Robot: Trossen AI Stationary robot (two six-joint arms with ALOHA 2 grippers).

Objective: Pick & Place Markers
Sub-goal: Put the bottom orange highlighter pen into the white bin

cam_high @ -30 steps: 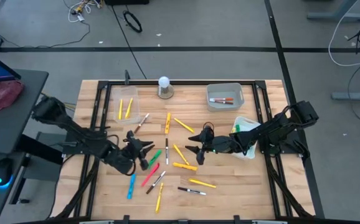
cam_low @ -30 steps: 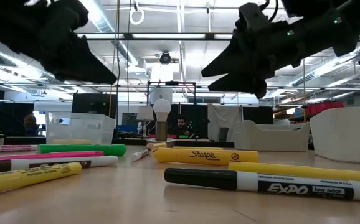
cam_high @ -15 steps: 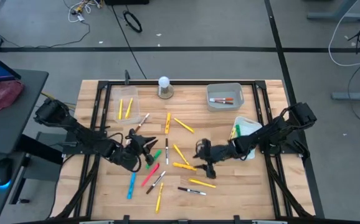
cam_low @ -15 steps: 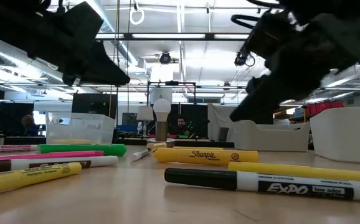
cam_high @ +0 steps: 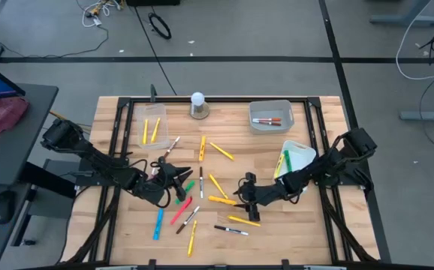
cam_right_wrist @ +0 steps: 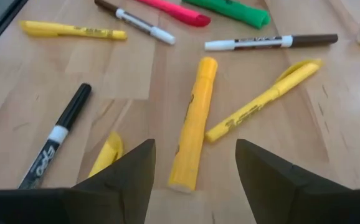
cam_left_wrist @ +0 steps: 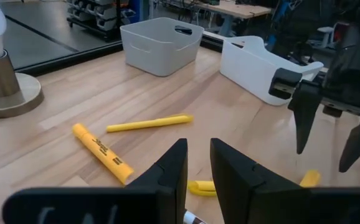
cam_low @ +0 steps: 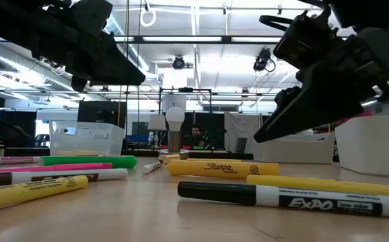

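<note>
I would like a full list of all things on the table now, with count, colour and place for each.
Loose markers: about fifteen, mostly yellow, also green, pink, blue and white-barrelled, scattered mid-table.
Clear bin: one, far left, holding two yellow markers.
Grey bin: one, far right, holding a few markers.
White bin: one, right side, with a green marker and a yellow one.
Bulb: one, white on a grey base, far edge.
Left claw: dark, narrowly open, above the green marker.
Right claw: dark, open, over a yellow marker mid-table.

I'm looking at a robotics lab: wooden black-framed table (cam_high: 269, 229), grey concrete floor (cam_high: 239, 30), loose cables (cam_high: 159, 26), ceiling strip lights (cam_low: 181, 38).
</note>
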